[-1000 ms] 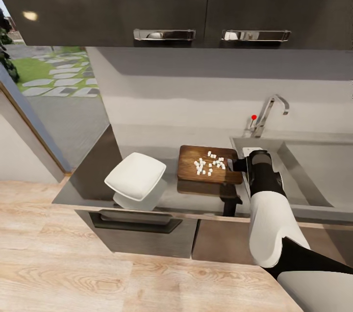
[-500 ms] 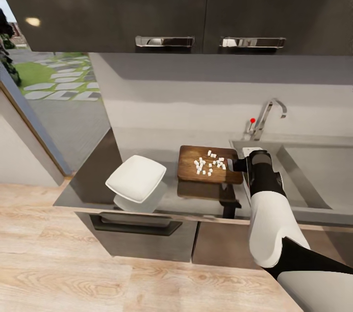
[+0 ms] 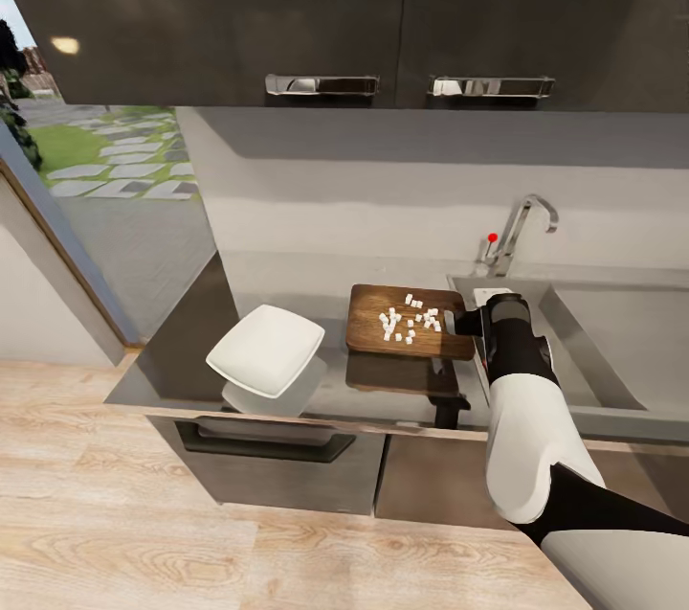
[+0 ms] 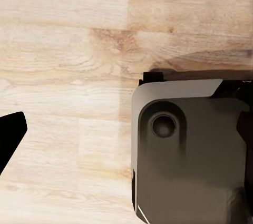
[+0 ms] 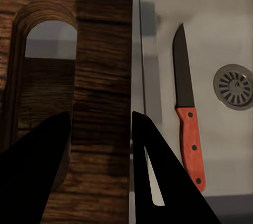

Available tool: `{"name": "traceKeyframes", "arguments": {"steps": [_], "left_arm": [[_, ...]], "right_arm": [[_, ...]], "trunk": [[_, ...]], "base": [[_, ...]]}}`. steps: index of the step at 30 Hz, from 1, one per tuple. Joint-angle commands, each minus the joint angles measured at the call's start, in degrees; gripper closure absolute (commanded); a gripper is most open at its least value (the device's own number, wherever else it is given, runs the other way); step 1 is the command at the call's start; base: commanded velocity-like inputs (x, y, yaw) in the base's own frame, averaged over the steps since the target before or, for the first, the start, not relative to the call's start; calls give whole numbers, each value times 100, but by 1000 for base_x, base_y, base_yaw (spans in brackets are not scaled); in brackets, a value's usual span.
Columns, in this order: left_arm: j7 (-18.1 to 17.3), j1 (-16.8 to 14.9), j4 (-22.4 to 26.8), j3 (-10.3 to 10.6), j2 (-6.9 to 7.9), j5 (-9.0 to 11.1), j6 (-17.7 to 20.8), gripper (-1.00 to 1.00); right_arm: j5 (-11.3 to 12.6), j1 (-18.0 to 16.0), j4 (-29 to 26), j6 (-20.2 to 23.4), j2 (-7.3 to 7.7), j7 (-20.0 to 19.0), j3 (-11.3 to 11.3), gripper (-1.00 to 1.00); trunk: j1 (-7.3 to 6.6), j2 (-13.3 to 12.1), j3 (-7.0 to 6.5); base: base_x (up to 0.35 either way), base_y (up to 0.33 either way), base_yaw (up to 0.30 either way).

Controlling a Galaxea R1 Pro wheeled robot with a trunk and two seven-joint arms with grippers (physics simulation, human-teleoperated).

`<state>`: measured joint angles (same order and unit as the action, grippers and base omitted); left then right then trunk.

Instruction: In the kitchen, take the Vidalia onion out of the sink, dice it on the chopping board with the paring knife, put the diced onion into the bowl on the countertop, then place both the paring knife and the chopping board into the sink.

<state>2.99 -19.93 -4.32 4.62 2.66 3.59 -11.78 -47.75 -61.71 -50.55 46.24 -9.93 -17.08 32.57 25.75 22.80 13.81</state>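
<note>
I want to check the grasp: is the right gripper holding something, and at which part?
The right gripper holds the chopping board by its end with the handle slot, fingers straddling that edge.

Bare countertop separates bowl and raised chopping board; sink beside lies open.

The head camera looks forward and down from a distance at the countertop, with the chopping board at centre and the sink at 3 o'clock. The right wrist camera sits very close over the chopping board and sink, sharing both. The left wrist camera faces straight down at wooden floor.
</note>
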Motion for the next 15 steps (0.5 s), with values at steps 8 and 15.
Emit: {"name": "traceKeyframes", "arguments": {"steps": [8, 15], "left_arm": [[9, -11, -25, 48, -2, 36, -43, -100], [9, -11, -25, 48, -2, 36, -43, -100]], "right_arm": [[-67, -8, -8, 16, -7, -50, 21, 100], [-84, -8, -8, 24, -7, -42, 21, 100]], "trunk": [[3, 12, 11], [3, 12, 11]], "base": [[0, 0, 0], [0, 0, 0]]}}
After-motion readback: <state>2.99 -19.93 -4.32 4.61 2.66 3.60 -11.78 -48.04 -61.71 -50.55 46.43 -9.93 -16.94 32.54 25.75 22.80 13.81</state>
